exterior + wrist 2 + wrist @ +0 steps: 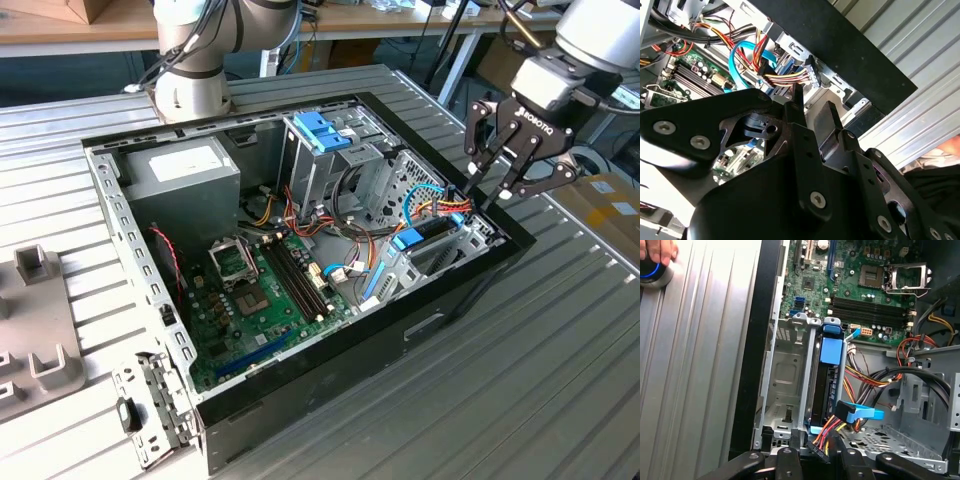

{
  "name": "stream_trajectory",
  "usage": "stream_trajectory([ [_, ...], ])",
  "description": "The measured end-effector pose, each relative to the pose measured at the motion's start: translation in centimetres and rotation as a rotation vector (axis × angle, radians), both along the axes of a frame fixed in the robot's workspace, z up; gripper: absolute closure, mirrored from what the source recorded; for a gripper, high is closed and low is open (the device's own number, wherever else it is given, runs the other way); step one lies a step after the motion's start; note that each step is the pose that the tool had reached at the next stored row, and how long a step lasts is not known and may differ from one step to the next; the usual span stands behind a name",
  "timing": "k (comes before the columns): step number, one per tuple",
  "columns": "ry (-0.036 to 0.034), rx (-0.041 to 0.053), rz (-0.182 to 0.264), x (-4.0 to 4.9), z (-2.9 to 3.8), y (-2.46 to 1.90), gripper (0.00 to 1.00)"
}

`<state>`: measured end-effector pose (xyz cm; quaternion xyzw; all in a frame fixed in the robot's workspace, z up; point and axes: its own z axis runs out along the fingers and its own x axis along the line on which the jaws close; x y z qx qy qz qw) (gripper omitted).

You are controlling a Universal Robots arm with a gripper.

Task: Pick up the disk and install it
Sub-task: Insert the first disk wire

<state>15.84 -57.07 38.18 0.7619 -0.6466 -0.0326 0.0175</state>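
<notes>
1. Far over on the exterior view's left there are some grey moulded blocks [35, 330] sitting on the ribbed metal table [560, 380]. The arm's base [190, 80] stands behind the case.
2. Next is the open computer case [330, 370], lying on its side. In its left end are a grey power supply box [185, 170] and the green motherboard [255, 300].
3. Around the middle of the case there's a metal drive cage with a blue latch [322, 130] on top.
4. The disk [420, 236] is at the case's right end, already sitting on edge in a slot of the metal bay. In the first wrist view the disk [826, 385] shows its dark side, with the blue carrier frame at both ends. The slot beside it is bare metal.
5. A black power connector [809, 75] on red, yellow and black wires hangs right by the disk's end, next to a blue data cable [740, 55].
6. The gripper [488, 192] hovers over that right end of the case, tips pointing down at the bay. In the second wrist view its fingers [796, 112] are a bit apart with a clear gap between them. They're not pinching anything, and the connector is just past the tips.
7. In the first wrist view, a person's hand [657, 249] rests on a round blue-ringed button out on the table, beyond the case's black wall.
</notes>
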Motion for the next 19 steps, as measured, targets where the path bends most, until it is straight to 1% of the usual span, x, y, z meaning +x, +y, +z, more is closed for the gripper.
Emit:
stream_trajectory([
  [5,0.0000,-0.0008,0.031,0.06,-0.16,0.00,0.64],
  [7,0.0000,-0.0011,0.050,0.11,-0.25,0.00,0.64],
  [15,0.0000,-0.0015,0.089,0.31,-0.45,0.00,0.64],
  [18,0.0000,-0.0016,0.115,0.52,-0.52,0.00,0.64],
  [19,-0.0001,-0.0015,0.131,0.55,-0.56,0.00,0.64],
])
